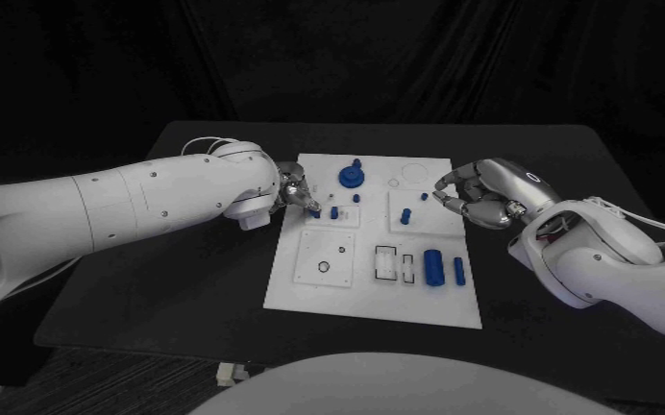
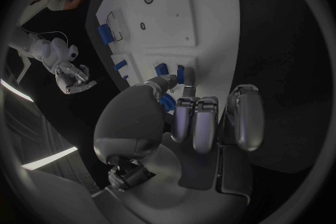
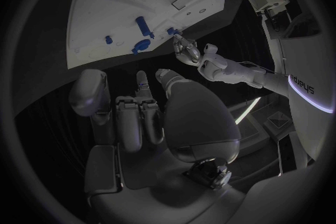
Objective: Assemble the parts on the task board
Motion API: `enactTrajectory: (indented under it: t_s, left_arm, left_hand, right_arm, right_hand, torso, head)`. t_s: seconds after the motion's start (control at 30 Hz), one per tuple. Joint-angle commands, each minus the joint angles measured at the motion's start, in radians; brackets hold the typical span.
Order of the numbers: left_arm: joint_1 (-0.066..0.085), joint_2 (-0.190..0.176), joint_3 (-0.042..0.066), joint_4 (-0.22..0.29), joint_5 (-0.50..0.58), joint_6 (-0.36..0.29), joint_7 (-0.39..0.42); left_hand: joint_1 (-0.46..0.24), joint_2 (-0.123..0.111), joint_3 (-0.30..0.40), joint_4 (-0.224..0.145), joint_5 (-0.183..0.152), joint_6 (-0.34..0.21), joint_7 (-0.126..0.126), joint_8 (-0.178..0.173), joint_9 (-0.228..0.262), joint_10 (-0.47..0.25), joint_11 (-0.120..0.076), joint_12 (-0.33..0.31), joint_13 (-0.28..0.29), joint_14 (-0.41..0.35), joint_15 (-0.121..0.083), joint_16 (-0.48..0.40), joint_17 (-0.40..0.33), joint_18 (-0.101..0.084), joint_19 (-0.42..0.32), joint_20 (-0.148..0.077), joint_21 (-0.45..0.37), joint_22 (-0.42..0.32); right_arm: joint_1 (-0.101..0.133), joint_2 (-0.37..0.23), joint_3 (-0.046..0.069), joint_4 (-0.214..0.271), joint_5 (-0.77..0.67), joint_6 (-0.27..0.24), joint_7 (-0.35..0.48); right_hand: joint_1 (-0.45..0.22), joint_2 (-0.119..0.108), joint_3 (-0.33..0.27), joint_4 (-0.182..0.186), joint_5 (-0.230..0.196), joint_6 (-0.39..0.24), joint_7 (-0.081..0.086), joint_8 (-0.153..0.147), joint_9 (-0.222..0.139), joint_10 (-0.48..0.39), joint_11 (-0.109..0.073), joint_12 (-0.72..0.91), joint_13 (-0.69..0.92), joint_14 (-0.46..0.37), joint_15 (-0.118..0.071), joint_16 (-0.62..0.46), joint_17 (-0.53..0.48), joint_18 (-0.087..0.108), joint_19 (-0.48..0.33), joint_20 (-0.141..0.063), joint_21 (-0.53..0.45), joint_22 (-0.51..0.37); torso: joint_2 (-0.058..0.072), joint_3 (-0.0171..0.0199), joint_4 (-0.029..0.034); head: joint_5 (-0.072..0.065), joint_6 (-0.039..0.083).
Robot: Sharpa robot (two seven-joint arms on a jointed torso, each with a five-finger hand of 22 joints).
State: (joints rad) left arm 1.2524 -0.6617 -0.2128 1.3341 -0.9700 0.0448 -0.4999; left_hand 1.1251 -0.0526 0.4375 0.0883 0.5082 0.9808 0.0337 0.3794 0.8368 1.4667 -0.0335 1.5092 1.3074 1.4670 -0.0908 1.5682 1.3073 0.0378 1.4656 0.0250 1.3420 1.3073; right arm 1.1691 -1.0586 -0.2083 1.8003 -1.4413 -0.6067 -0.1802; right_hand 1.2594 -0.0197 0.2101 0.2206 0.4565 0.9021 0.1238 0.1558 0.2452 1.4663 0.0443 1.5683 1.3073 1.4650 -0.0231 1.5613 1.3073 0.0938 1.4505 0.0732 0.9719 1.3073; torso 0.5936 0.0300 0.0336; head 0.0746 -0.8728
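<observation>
The left hand's fingertips pinch a small blue part; the right hand's hold nothing.

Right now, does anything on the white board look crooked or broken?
Nothing stands out. The small blue parts sit tidily on the white task board, which lies flat on the black table. No damage shows.

The black desk (image 1: 181,271) carries the white task board (image 1: 347,290), which lies flat near its middle. Small blue parts (image 1: 433,267) rest on the board.
</observation>
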Motion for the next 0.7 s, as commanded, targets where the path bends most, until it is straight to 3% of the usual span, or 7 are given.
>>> enactTrajectory:
  t_s: [0.03,0.53,0.6,0.67,0.7]
  left_arm:
    - [-0.005,0.004,0.000,-0.004,0.006,0.021,0.018]
    - [-0.012,0.012,0.000,-0.016,0.006,0.010,0.028]
    - [-0.012,0.012,0.000,-0.016,0.006,0.015,0.026]
    - [-0.012,0.011,0.000,-0.015,0.006,0.019,0.022]
    - [-0.013,0.011,0.000,-0.014,0.006,0.021,0.021]
  left_hand:
    - [-0.007,0.004,0.001,0.004,0.001,-0.001,-0.003,0.004,0.002,0.063,-0.008,-0.004,0.220,0.103,-0.003,0.000,0.260,0.013,0.007,-0.005,-0.005,0.196]
    - [-0.007,0.003,0.000,0.004,-0.004,-0.004,-0.002,0.003,0.002,0.062,-0.007,-0.006,0.219,0.102,-0.002,-0.002,0.257,0.013,0.007,-0.005,-0.007,0.195]
    - [-0.010,0.002,-0.005,0.006,-0.028,-0.008,-0.001,-0.001,0.001,0.062,-0.006,-0.006,0.219,0.102,-0.001,-0.003,0.256,0.013,0.006,-0.004,-0.008,0.195]
    - [-0.016,0.003,-0.013,0.012,-0.084,-0.010,0.000,-0.009,-0.002,0.061,-0.005,-0.007,0.218,0.101,0.000,-0.005,0.254,0.013,0.006,-0.003,-0.010,0.195]
    - [-0.020,0.002,-0.023,0.019,-0.130,-0.008,0.000,-0.013,-0.005,0.060,-0.004,-0.009,0.217,0.100,0.000,-0.006,0.252,0.014,0.005,-0.002,-0.013,0.194]
  right_arm:
    - [-0.003,0.000,0.000,0.000,-0.003,-0.002,-0.012]
    - [-0.005,0.001,0.000,-0.002,-0.003,0.003,-0.015]
    - [-0.005,0.001,0.000,-0.002,-0.003,0.003,-0.015]
    - [-0.005,0.001,0.000,-0.002,-0.003,0.004,-0.015]
    - [-0.005,0.002,0.000,-0.002,-0.003,0.004,-0.015]
  right_hand:
    - [0.010,-0.003,0.001,-0.004,0.005,0.006,0.002,-0.006,-0.001,0.105,-0.001,0.003,0.263,0.097,-0.006,-0.004,0.219,0.009,-0.004,0.000,-0.003,0.126]
    - [0.011,-0.003,0.002,-0.005,0.006,0.006,0.002,-0.006,-0.001,0.105,-0.001,0.003,0.263,0.097,-0.006,-0.004,0.219,0.009,-0.004,0.000,-0.004,0.126]
    - [0.011,-0.003,0.002,-0.005,0.006,0.006,0.002,-0.006,-0.001,0.105,-0.001,0.003,0.263,0.097,-0.006,-0.004,0.219,0.009,-0.004,0.000,-0.004,0.126]
    - [0.011,-0.003,0.002,-0.005,0.006,0.006,0.002,-0.006,-0.001,0.105,-0.001,0.003,0.263,0.097,-0.006,-0.004,0.219,0.009,-0.004,0.000,-0.004,0.126]
    - [0.011,-0.003,0.002,-0.005,0.006,0.006,0.002,-0.006,-0.001,0.105,-0.001,0.003,0.263,0.097,-0.006,-0.004,0.219,0.009,-0.004,0.000,-0.004,0.126]
  torso:
    - [0.000,0.0000,0.0000]
    - [0.000,0.0000,-0.0001]
    - [0.000,-0.0001,-0.0001]
    - [0.000,0.0000,-0.0002]
    - [0.000,0.0000,-0.0001]
  head:
    - [0.000,0.000]
    - [0.001,0.000]
    - [0.001,0.000]
    - [0.001,0.000]
    - [0.002,0.000]
